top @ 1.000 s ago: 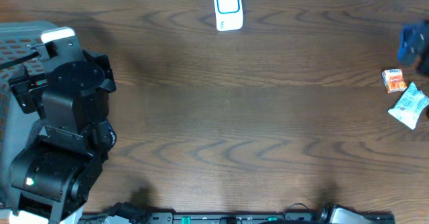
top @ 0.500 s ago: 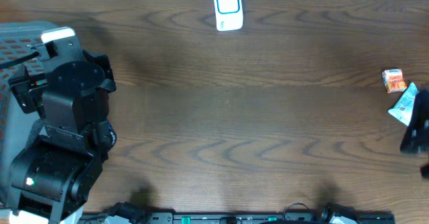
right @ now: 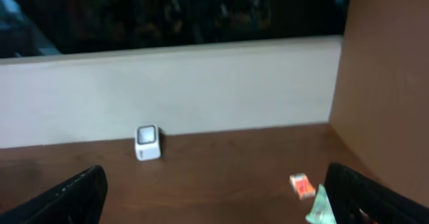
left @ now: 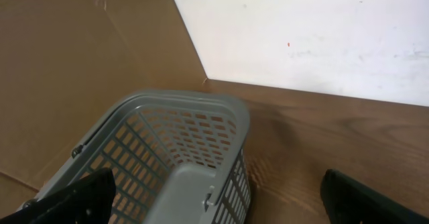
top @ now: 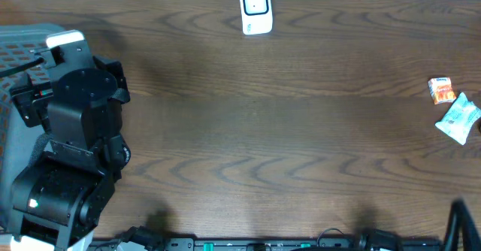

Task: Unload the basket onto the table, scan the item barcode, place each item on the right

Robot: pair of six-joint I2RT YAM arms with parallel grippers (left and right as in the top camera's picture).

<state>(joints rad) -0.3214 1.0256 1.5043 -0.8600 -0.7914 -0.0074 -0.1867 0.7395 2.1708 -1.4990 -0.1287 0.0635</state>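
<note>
While left gripper (left: 218,200) and right gripper (right: 218,197) gape empty, orange carton (top: 442,90) at three o'clock looks light, stiff; pinch flat sides

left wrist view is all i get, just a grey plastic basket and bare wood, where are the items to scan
Observer: On the wooden table, far right: a small orange box, with a crinkled white and blue packet beside it, nearer the robot.
Operator: and the scanner
Observer: A small white scanner stands at the middle of the far edge.
Operator: right arm holding anything
Observer: No, the right gripper is open and empty, facing the scanner.
</note>
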